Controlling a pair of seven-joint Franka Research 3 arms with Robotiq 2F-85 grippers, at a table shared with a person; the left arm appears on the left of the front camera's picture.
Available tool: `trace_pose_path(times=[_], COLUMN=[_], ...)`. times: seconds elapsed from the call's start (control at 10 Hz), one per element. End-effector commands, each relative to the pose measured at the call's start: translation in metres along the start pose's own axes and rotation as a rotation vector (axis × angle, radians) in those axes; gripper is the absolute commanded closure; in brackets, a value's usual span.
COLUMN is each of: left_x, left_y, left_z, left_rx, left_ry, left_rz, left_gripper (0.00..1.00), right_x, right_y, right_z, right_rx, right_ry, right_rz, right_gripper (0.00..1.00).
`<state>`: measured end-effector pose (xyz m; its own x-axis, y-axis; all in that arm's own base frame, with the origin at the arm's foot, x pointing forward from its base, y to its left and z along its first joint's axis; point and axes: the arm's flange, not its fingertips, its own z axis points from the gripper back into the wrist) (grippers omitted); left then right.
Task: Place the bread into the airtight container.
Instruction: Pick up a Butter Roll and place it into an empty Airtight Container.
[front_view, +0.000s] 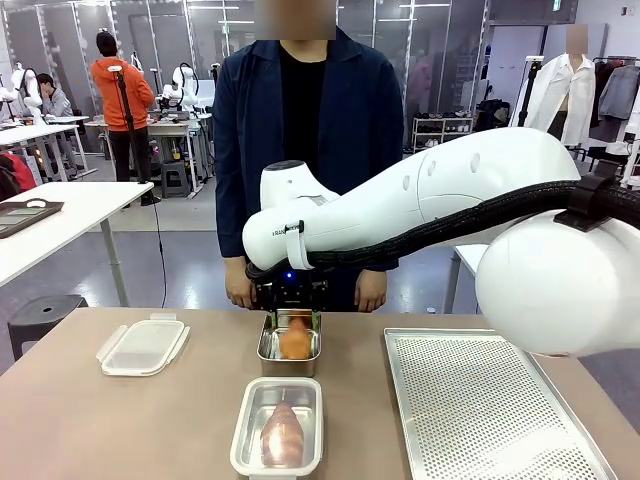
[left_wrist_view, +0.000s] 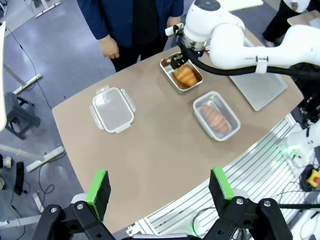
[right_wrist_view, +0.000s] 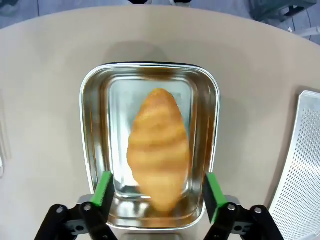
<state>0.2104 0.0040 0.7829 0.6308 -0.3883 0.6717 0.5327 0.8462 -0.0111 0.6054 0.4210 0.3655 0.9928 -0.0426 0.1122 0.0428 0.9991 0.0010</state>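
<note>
The right gripper (right_wrist_view: 156, 192) hangs directly above the croissant (right_wrist_view: 159, 147) in the steel tray (right_wrist_view: 95, 150), jaws wide apart and empty. The croissant's long axis runs crosswise to the line between the green pads (right_wrist_view: 103, 187), favouring a grasp across its width. The left gripper (left_wrist_view: 160, 190), also open and empty, sits well apart.

You are working in a robotics lab, an open hall with a grey floor and glass partition walls. Behind the person in the dark blue coat (front_view: 293, 160), long white worktables (front_view: 60, 215) carry other white robot arms, and a person in an orange top (front_view: 122, 100) stands among them. A metal wire shelving rack (front_view: 440, 140) sits at the back, and cables trail across the floor.
</note>
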Motion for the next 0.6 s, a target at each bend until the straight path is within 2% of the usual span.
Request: trace_pose_path(times=[0.0,0.1,0.2,0.5], left_x=[0.0008,0.0008,0.0008,0.0008], left_y=[-0.001,-0.001,-0.001,-0.001], left_z=[-0.0001,-0.0001,-0.0001,-0.0001], left_rx=[-0.021,-0.021,-0.021,-0.021], left_ry=[-0.004,-0.004,-0.004,-0.004], left_rz=[-0.017,-0.017,-0.017,-0.017], left_gripper=[0.0,0.0,0.0,0.0], right_x=[0.0025,0.0046,0.0007,0.0007], right_y=[-0.0031,-0.0063,0.0,0.0], right_z=[0.0001,-0.0063,0.0003,0.0003], right_rx=[0.015,0.043,0.004,0.004], right_ry=[-0.027,0.004,-0.005,-0.005], right_rz=[0.004,0.019,-0.001,-0.001], right_gripper=[0.0,0.0,0.0,0.0])
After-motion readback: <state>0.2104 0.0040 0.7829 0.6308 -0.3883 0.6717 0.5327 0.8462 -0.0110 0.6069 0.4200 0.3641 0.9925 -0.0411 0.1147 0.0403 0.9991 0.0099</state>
